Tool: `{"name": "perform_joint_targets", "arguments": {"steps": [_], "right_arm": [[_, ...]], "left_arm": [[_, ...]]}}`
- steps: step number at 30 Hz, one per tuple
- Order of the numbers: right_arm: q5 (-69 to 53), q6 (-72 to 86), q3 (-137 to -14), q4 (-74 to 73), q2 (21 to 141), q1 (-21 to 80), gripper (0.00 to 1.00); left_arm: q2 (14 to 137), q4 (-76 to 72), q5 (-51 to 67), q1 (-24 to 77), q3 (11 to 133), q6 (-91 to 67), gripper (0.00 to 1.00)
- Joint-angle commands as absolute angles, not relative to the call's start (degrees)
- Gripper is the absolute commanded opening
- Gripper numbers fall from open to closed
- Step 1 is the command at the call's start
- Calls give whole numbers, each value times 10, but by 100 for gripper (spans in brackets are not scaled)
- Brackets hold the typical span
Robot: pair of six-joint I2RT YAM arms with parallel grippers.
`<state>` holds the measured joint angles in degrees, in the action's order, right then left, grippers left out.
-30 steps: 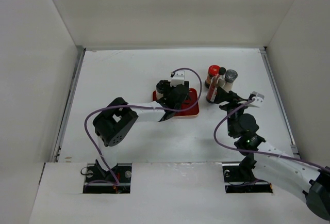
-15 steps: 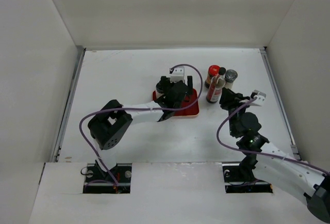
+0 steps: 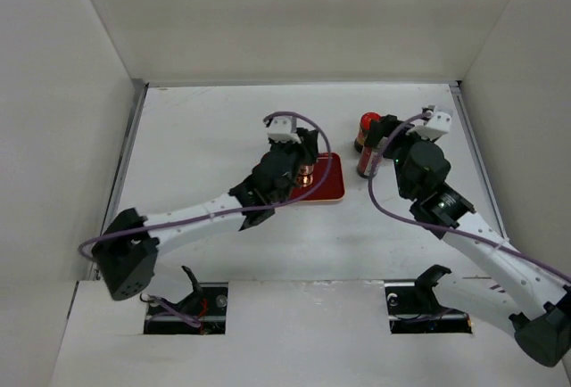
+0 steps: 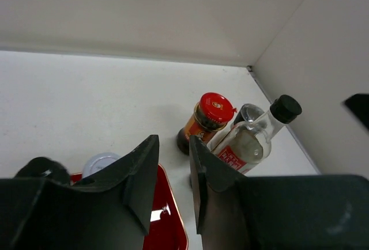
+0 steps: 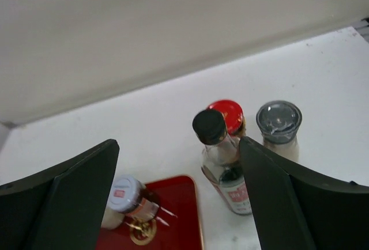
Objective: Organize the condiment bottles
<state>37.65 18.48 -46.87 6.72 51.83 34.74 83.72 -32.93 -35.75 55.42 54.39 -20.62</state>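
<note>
Left gripper point(image 4: 174, 146) barely parted, right gripper point(image 5: 179, 143) wide; red label point(image 5: 235, 196) on slim bottle point(image 5: 222, 166) unreadable.

Left arm point(image 3: 192, 218) and right arm point(image 3: 489, 249) are showing white tubular links between black joint housings. A purple cable point(image 3: 314, 119) is looping along each. White camera blocks point(image 3: 284, 127) are capping wrists; fingers point(image 4: 138, 175) are reading matte black.

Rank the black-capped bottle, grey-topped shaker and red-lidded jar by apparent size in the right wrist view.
1. black-capped bottle
2. grey-topped shaker
3. red-lidded jar, though the bottle hides most of it, so this place is unsure.
</note>
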Motion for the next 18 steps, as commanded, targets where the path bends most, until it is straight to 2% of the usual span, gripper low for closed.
{"name": "perform_joint_targets", "arguments": {"steps": [1, 4, 10, 18], "right_arm": [[341, 160, -507, 1, 554, 324, 93], [342, 153, -525, -3, 585, 289, 94], [300, 146, -545, -2, 642, 244, 95], [270, 148, -550, 43, 678, 237, 85]], "left_arm": [[724, -374, -350, 541, 461, -221, 25], [622, -368, -352, 538, 363, -250, 26], [463, -334, -406, 530, 215, -270, 35], [410, -356, -502, 531, 100, -280, 58]]}}
